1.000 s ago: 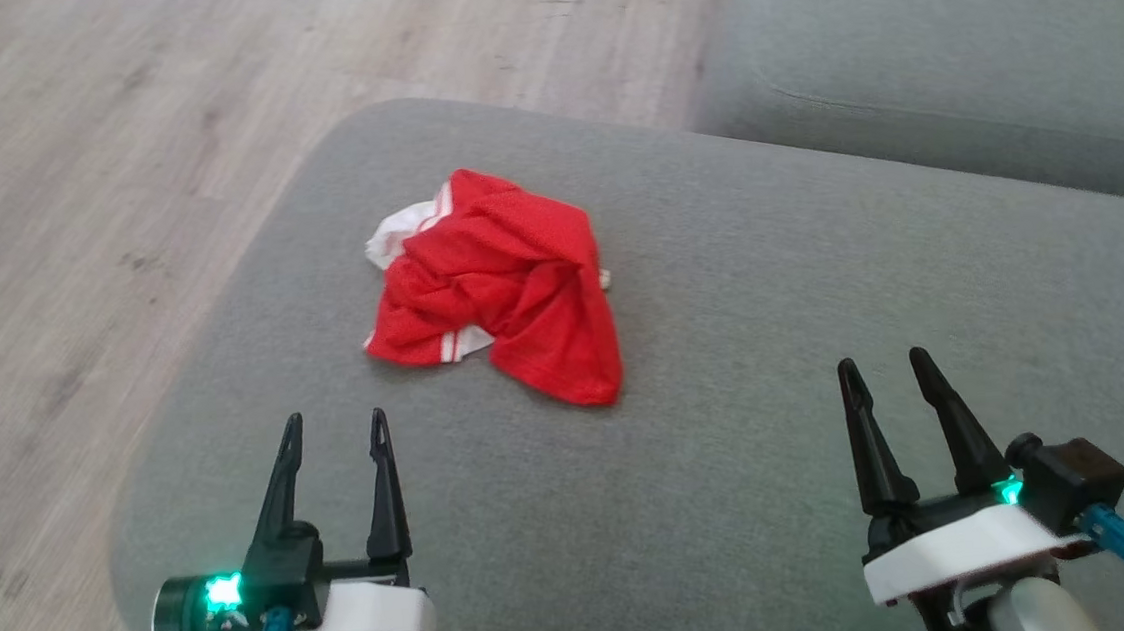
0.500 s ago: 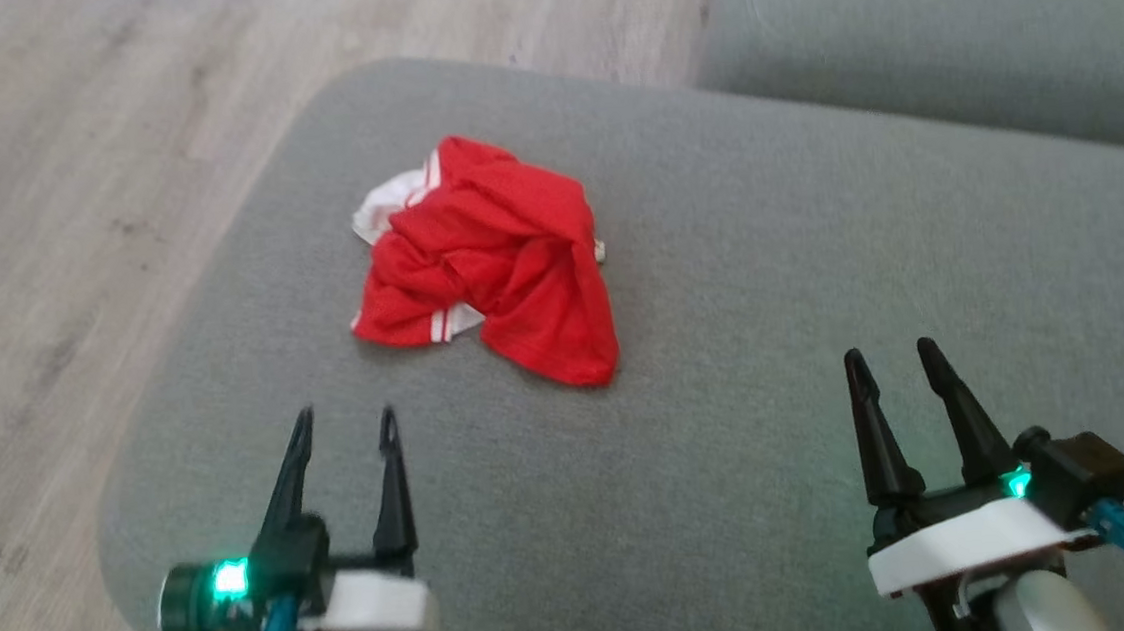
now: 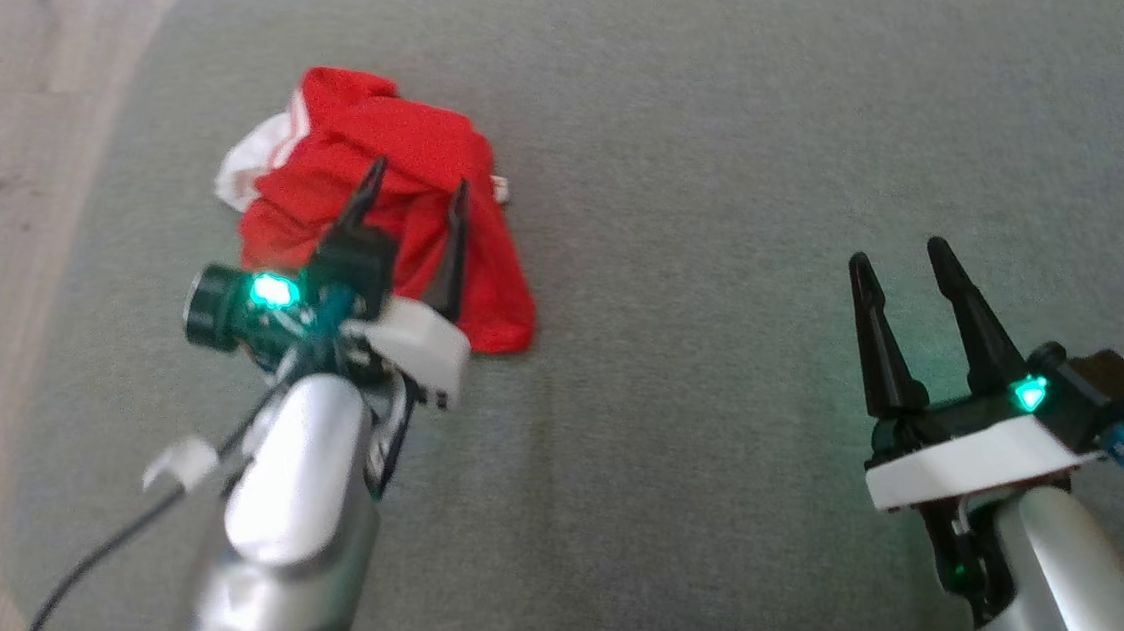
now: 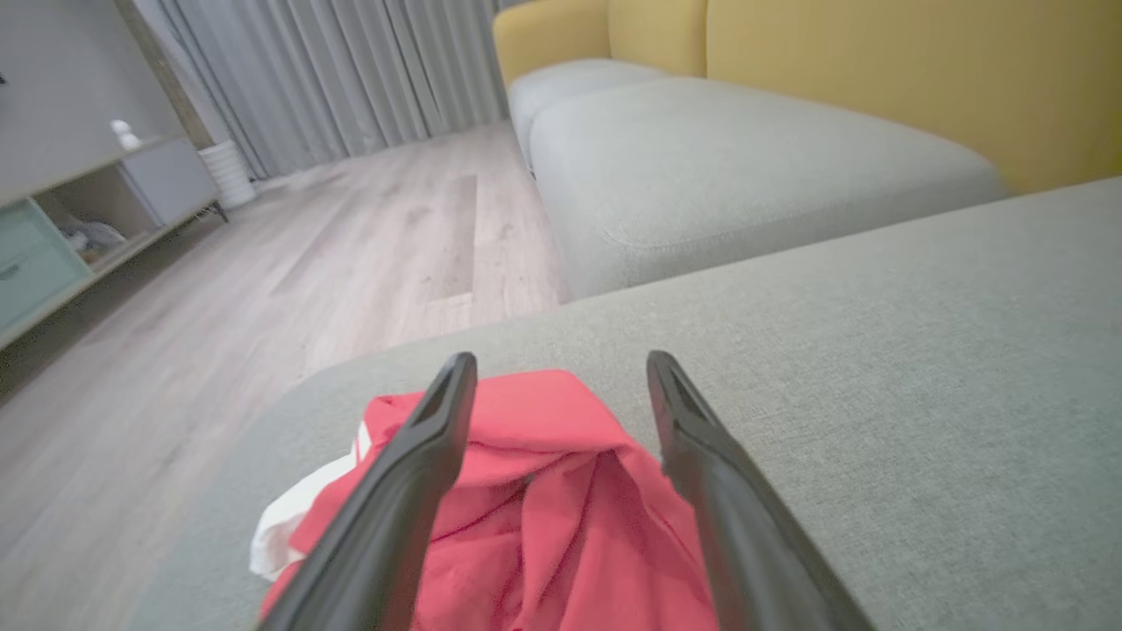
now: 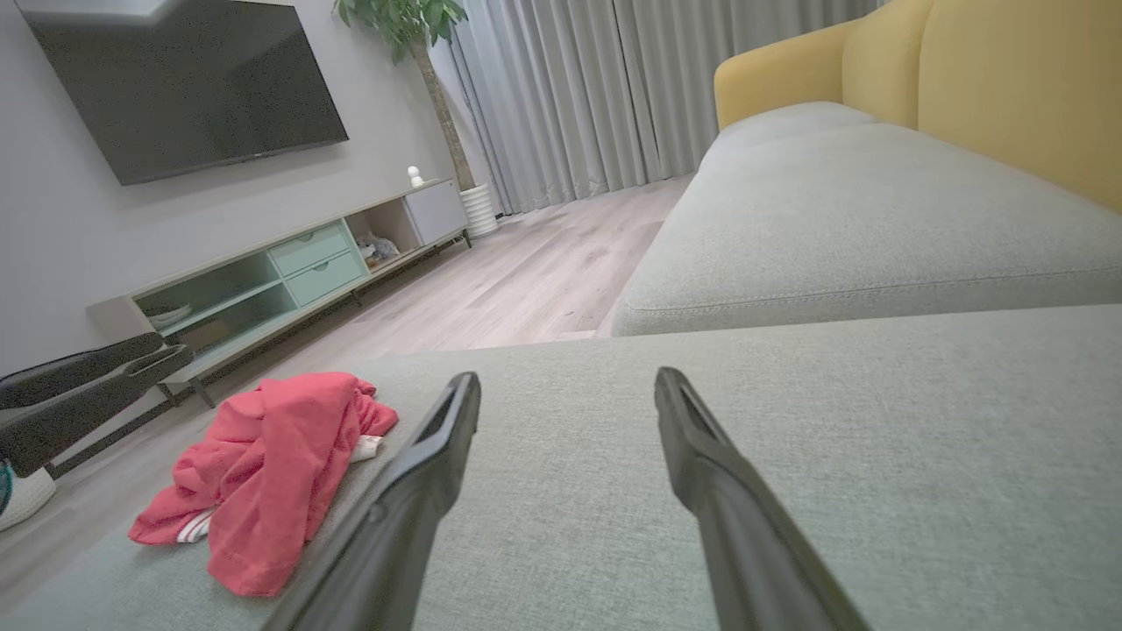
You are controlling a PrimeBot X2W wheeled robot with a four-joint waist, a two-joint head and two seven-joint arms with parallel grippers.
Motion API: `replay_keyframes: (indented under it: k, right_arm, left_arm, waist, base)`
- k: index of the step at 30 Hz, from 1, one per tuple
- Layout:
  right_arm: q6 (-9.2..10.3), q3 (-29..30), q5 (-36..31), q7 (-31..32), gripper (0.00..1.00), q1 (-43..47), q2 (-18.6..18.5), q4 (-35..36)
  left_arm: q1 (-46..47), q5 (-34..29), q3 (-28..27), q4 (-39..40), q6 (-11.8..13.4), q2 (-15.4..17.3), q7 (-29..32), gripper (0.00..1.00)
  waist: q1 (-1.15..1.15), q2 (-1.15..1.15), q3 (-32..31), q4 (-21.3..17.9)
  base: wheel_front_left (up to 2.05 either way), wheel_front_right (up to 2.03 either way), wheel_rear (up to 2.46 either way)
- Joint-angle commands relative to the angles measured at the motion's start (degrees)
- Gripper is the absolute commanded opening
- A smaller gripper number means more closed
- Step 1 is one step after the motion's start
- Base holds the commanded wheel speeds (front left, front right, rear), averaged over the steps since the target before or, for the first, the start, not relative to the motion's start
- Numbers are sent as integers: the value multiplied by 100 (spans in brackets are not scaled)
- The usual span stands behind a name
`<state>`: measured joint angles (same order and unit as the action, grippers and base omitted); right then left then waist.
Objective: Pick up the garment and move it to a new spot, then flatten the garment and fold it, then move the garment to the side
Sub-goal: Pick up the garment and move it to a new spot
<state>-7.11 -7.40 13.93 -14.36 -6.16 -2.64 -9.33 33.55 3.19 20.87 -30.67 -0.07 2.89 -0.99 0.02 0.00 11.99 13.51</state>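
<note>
The left gripper [image 3: 417,173], wide open and empty like the right gripper [image 3: 898,252], seems above the garment [image 3: 346,122] near the sofa [image 3: 709,143] left edge; dip and pinch a thick fold.

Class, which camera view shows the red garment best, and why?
The right wrist view: the whole red garment lies unobstructed on the grey cushion. In the head view the left end effector hides part of it; in the left wrist view the fingers cross it and the frame crops it.
</note>
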Motion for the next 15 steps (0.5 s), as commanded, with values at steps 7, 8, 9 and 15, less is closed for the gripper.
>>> replay_keyframes:
  k: [7, 8, 9, 15]
  right_arm:
    - [-37, -228, -57, -63, 100, -367, -24, 210]
    - [-37, -234, -49, -63, 100, -382, -24, 204]
    - [-37, -243, -37, -63, 100, -398, -24, 200]
    - [-37, -303, 18, -63, 100, -440, -24, 177]
  left_arm:
    - [924, 51, -224, -861, -7, 165, 457, 100]
    - [997, 48, -226, -1011, 4, 177, 489, 100]
    - [1058, 52, -224, -1156, 2, 186, 522, 100]
    - [1318, 90, -249, -1918, 63, 259, 602, 0]
  waist:
    - [-2, 0, 461, -519]
    - [-2, 0, 484, -559]
    - [-2, 0, 504, -599]
    - [-2, 0, 511, -746]
  base:
    - [0, 0, 0]
    - [0, 0, 0]
    - [0, 0, 0]
    - [0, 0, 0]
